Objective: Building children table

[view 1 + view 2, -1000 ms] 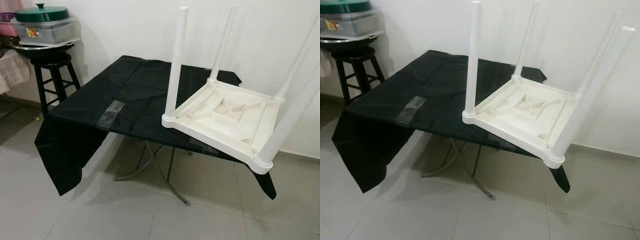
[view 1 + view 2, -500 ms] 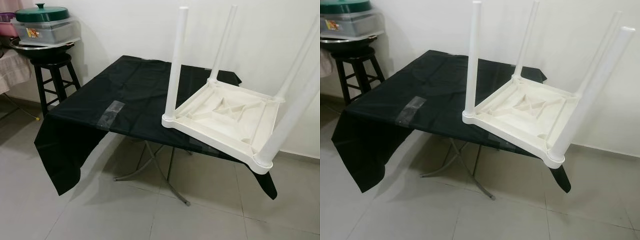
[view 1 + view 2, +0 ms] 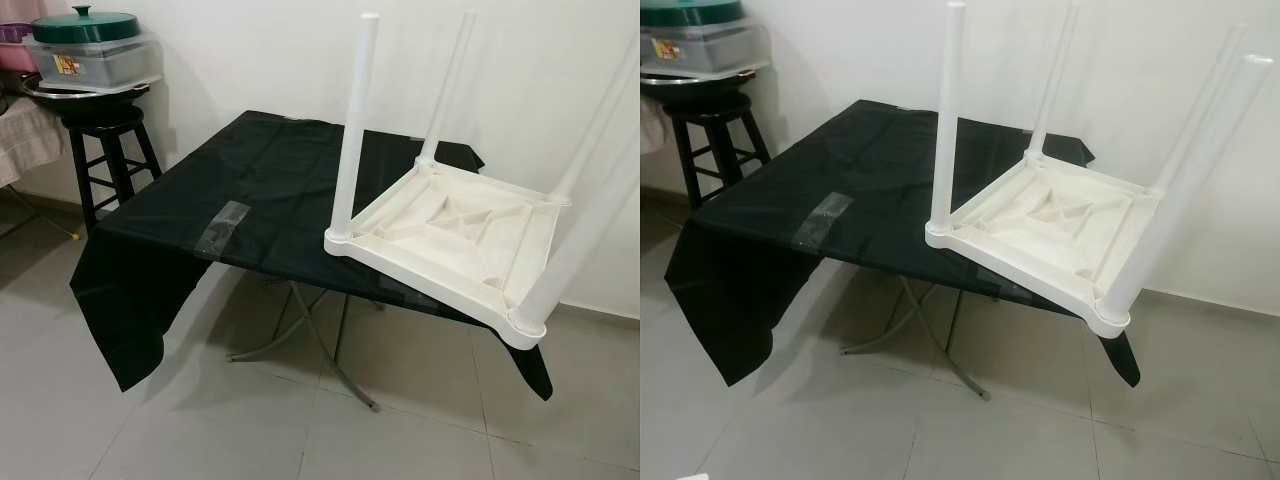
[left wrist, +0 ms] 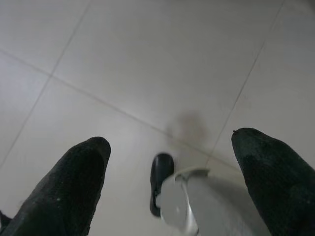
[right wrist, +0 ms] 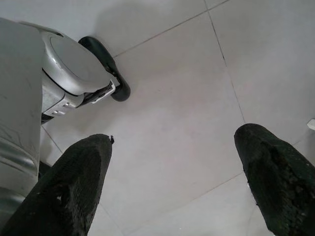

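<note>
A white plastic children's table [image 3: 450,235] lies upside down on the right end of a black-covered folding table [image 3: 250,180]. Its ribbed underside faces up, and its near corner overhangs the black table's edge. Several white legs stand up from its corners, the nearest left one [image 3: 352,130] upright and the near right one [image 3: 575,250] leaning my way. My left gripper [image 4: 172,142] hangs open over the floor tiles. My right gripper [image 5: 174,137] also hangs open over the tiles, with nothing between its fingers.
A black stool [image 3: 105,150] at the far left carries a pan and a clear box with a green lid [image 3: 85,50]. The black cloth has a tape patch [image 3: 222,225] and droops at the near left corner. Thin metal legs [image 3: 320,340] cross beneath. A white wall stands behind.
The head view has not shifted. The white table, the black table and my right arm have not moved, but my left arm has moved slightly.
</note>
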{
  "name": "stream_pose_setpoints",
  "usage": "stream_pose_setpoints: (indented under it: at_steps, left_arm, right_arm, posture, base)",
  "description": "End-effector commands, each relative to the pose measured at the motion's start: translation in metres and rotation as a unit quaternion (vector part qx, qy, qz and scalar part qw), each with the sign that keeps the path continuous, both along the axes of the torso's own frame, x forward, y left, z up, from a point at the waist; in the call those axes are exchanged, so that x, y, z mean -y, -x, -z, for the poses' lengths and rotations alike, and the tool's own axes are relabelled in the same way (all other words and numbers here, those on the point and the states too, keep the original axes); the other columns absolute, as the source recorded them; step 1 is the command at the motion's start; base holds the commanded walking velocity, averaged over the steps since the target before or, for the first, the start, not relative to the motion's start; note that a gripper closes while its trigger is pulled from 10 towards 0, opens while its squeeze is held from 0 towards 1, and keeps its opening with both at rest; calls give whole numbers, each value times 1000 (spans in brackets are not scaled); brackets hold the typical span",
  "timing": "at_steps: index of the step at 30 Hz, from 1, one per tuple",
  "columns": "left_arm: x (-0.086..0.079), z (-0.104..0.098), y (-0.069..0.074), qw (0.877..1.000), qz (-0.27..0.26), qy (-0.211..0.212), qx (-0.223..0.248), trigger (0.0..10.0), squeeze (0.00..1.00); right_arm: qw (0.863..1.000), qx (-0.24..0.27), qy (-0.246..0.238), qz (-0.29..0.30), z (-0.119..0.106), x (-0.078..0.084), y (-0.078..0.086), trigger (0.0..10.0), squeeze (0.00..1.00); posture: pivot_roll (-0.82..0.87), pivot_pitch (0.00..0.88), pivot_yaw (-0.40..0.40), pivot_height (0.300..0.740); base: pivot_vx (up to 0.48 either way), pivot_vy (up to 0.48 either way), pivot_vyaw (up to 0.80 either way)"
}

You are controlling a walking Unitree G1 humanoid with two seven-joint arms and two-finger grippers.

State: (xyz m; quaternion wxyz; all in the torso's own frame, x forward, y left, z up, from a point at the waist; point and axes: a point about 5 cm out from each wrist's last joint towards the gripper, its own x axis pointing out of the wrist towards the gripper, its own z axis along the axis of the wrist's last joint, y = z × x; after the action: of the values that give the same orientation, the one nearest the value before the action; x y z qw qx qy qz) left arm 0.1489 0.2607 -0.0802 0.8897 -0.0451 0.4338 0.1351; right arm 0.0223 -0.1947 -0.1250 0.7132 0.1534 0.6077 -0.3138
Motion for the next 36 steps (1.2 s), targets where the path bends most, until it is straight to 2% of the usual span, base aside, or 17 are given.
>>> stream_pose_setpoints:
  at_steps: [1, 2, 4, 6, 7, 8, 9, 10, 11, 12, 13, 15, 17, 18, 27, 32, 36]
  left_arm:
    - [1, -18, -36, 997, 28, -6, 66, 10000, 0]
    - [1, -18, -36, 997, 28, -6, 66, 10000, 0]
    - [2, -55, -87, 981, 82, -15, 175, 10000, 0]
    - [2, -55, -87, 981, 82, -15, 175, 10000, 0]
    - [5, -66, -97, 973, 105, -17, 207, 10000, 0]
    - [5, -66, -97, 973, 105, -17, 207, 10000, 0]
    - [12, -75, -102, 960, 139, -12, 243, 10000, 0]
    - [12, -75, -102, 960, 139, -12, 243, 10000, 0]
    - [21, -81, -101, 948, 167, -6, 269, 10000, 0]
    - [21, -81, -101, 948, 167, -6, 269, 10000, 0]
    - [28, -86, -97, 939, 187, -2, 290, 10000, 0]
    - [35, -91, -91, 930, 200, 1, 308, 10000, 0]
    - [35, -91, -91, 930, 200, 1, 308, 10000, 0]
    - [49, -103, -76, 915, 219, 1, 338, 10000, 0]
    - [81, -127, -44, 894, 249, 4, 373, 10000, 0]
    - [88, -137, -43, 887, 245, -13, 390, 10000, 0]
    - [99, -150, -53, 876, 255, -25, 407, 10000, 0]
  right_arm:
    - [903, 104, 97, -406, -59, 35, -185, 10000, 0]
    - [903, 104, 97, -406, -59, 35, -185, 10000, 0]
    - [903, 103, 99, -406, -59, 35, -185, 10000, 0]
    - [903, 103, 99, -406, -59, 35, -185, 10000, 0]
    - [903, 103, 99, -406, -60, 36, -185, 10000, 0]
    - [903, 103, 99, -406, -60, 36, -185, 10000, 0]
    - [903, 103, 100, -406, -60, 36, -185, 10000, 0]
    - [903, 103, 100, -406, -60, 36, -185, 10000, 0]
    - [902, 103, 100, -406, -60, 36, -186, 10000, 0]
    - [902, 103, 100, -406, -60, 36, -186, 10000, 0]
    - [902, 104, 101, -406, -60, 37, -186, 10000, 0]
    - [902, 105, 102, -407, -60, 37, -186, 10000, 0]
    - [902, 105, 102, -407, -60, 37, -186, 10000, 0]
    - [900, 107, 104, -409, -61, 38, -188, 10000, 0]
    - [897, 117, 113, -411, -65, 40, -192, 10000, 0]
    - [892, 122, 121, -417, -67, 42, -195, 10000, 0]
    - [891, 126, 128, -417, -70, 44, -199, 10000, 0]
  posture:
    - [80, 0, -97, 740]
    - [80, 0, -97, 740]
    - [85, 0, -95, 740]
    - [85, 0, -95, 740]
    - [85, 0, -95, 740]
    - [85, 0, -95, 740]
    - [87, 0, -92, 740]
    - [87, 0, -92, 740]
    - [91, 0, -90, 740]
    - [91, 0, -90, 740]
    - [93, 0, -91, 740]
    - [94, 0, -92, 740]
    - [94, 0, -92, 740]
    - [100, 0, -94, 740]
    - [108, 0, -91, 740]
    - [112, 0, -96, 740]
    - [110, 0, -102, 740]
  base:
    - [0, 0, 0]
    - [0, 0, 0]
    - [0, 0, 0]
    - [0, 0, 0]
    - [0, 0, 0]
    - [0, 0, 0]
    - [0, 0, 0]
    - [0, 0, 0]
    - [0, 0, 0]
    - [0, 0, 0]
    - [0, 0, 0]
    - [0, 0, 0]
    - [0, 0, 0]
    - [0, 0, 0]
    - [0, 0, 0]
    - [0, 0, 0]
    - [0, 0, 0]
